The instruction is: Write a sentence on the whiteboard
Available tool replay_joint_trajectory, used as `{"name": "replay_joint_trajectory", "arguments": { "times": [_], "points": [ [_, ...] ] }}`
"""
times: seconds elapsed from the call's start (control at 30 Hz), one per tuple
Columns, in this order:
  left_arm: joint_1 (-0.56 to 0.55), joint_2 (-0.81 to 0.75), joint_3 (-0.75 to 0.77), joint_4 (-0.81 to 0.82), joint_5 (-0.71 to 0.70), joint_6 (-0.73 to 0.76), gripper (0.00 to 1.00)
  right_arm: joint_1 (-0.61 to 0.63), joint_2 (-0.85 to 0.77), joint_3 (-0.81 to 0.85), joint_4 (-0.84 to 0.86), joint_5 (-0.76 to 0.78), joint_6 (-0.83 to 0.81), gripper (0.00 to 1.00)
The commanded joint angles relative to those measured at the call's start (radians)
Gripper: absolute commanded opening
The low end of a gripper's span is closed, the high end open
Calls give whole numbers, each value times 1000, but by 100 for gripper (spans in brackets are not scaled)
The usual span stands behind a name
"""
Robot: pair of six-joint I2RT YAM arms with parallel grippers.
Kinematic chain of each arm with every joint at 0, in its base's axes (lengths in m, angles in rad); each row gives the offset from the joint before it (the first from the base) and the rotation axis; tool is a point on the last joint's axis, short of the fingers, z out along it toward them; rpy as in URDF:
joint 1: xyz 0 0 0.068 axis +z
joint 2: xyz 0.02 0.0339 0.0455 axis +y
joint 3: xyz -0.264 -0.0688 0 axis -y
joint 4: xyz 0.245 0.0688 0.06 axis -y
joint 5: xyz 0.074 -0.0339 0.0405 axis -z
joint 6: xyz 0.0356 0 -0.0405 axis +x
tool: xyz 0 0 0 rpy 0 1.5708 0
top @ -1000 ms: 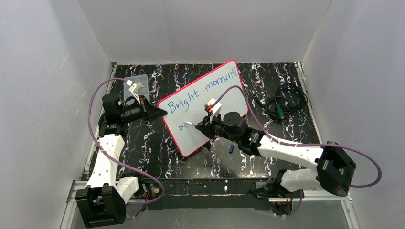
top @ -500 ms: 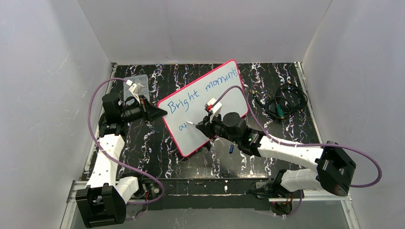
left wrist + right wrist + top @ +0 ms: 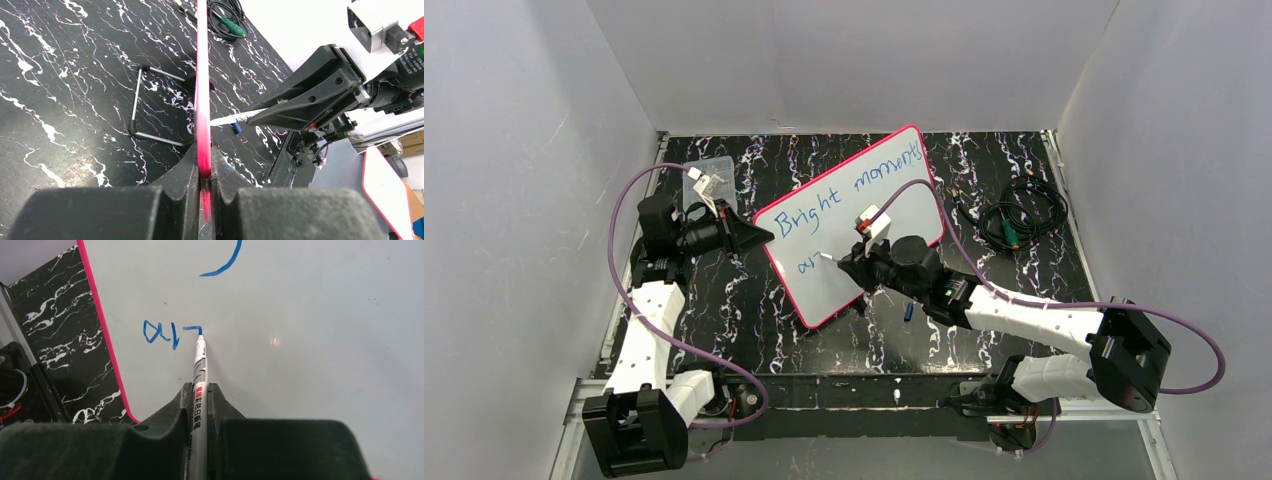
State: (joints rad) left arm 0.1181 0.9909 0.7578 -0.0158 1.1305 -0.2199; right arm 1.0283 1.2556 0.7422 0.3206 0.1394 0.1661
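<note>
Left hand (image 3: 203,165) is clamped narrow on the pink rim at the 9 o'clock edge of the whiteboard (image 3: 899,205) and has not budged over the last second, so the board stays steady. In the left wrist view the board is edge-on, propped by a wire stand (image 3: 150,107) on the desk (image 3: 724,320). The sentence (image 3: 809,218) has "Bright moments" done along the top line. The second line, toward the board's 8 o'clock corner, is only a start: "a", a downstroke, and now a short fresh bar that was not there a second ago. The marker (image 3: 199,371) tip touches the end of that bar and has slid slightly toward 3 o'clock, so writing is live, probably partway through "are". The right hand (image 3: 200,390) is pinched tight on the marker barrel, reaching in from 4 o'clock. My read is that most of the second line is still to write, with plenty of bare board to its right. A blue cap (image 3: 908,311) lies on the desk at the board's 5 o'clock, and a cable coil (image 3: 1014,220) sits well apart at 3 o'clock.
</note>
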Motion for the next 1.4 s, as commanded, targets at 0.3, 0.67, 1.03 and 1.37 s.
{"name": "replay_joint_trajectory", "arguments": {
  "times": [0.3, 0.67, 1.03, 1.37],
  "points": [
    [4, -37, -1, 56, 37, 3, 0, 7, -38, -12, -71, 21, 7, 1],
    [3, -36, 0, 56, 37, 4, 0, 21, -77, 3, 33, -17, 18, 1],
    [4, -33, 0, 56, 38, 3, 0, 21, -1, 35, 87, -36, 9, 1],
    [4, -31, 2, 57, 40, 4, 0, 22, 26, 37, 95, -44, 6, 1]
  ]
}}
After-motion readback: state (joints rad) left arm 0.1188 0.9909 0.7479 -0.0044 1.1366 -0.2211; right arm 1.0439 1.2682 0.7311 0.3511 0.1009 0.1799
